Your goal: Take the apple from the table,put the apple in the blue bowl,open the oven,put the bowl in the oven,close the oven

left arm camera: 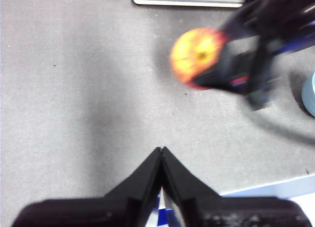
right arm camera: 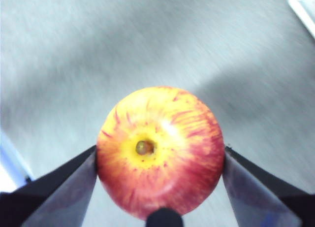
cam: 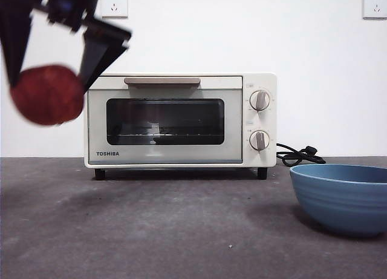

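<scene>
- Black jaws of the right claw [right arm camera: 160, 160] press on either flank of the apple [right arm camera: 160, 150], clamped at its widest part with the stem end facing the wrist camera; that grip across the middle looks chosen to keep the round fruit from rolling out.
- Red with yellow streaks, the apple [cam: 47, 94] hangs in the air well above the counter [cam: 181, 224], up and to one side of the oven [cam: 180, 120], about level with its window in the front view.
- Judging by this, the carry toward the blue bowl [cam: 342, 196] is under way; the bowl stands empty on the counter in front of the oven's knob side, well apart from the apple.
- Blur on the claw and fruit suggests the arm is in motion.
- The left claw [left arm camera: 161, 155] waits with its jaws together, holding nothing, well above the counter in front of the oven.
- The oven door is shut, its bar handle untouched, so opening it is not yet done.
</scene>
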Robot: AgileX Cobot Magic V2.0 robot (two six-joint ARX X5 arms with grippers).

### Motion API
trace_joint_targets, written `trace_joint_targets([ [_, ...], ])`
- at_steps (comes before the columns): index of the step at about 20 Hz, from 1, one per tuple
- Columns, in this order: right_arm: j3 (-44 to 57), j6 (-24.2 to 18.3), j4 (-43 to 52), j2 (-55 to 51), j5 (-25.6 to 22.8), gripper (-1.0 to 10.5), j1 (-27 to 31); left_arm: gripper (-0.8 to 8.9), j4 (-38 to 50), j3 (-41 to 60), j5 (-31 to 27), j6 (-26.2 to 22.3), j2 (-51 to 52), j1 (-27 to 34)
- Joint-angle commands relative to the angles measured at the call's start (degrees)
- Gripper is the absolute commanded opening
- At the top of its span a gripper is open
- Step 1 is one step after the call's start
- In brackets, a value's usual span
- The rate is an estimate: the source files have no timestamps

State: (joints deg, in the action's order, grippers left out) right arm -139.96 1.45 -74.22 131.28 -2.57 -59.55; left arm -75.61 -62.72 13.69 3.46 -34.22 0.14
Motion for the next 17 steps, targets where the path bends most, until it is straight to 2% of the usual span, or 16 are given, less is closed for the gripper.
trace_joint_targets([
  [1,-3.1,-1.4,-4.5,-0.4,-0.6,0.0,0.9,-0.06,0.2,-0.1,0.2,-0.5,0.2,-0.1],
  [5,-2.4,-1.5,-4.6,-3.6,-3.0,0.0,1.9,-0.06,0.2,-0.1,0.2,-0.1,0.2,-0.1],
  [8,3.2,-2.3,-4.7,-9.1,-3.8,0.0,2.4,-0.06,0.4,-0.1,0.2,0.0,0.0,-0.1],
  [11,14.2,-2.5,-4.6,-17.4,-5.5,0.0,4.1,-0.06,1.1,-0.1,0.2,0.9,-0.3,-0.1],
  [17,44.4,0.1,7.8,-39.6,-5.4,0.0,11.2,-0.06,1.7,-0.1,0.2,1.2,-0.7,-0.1],
])
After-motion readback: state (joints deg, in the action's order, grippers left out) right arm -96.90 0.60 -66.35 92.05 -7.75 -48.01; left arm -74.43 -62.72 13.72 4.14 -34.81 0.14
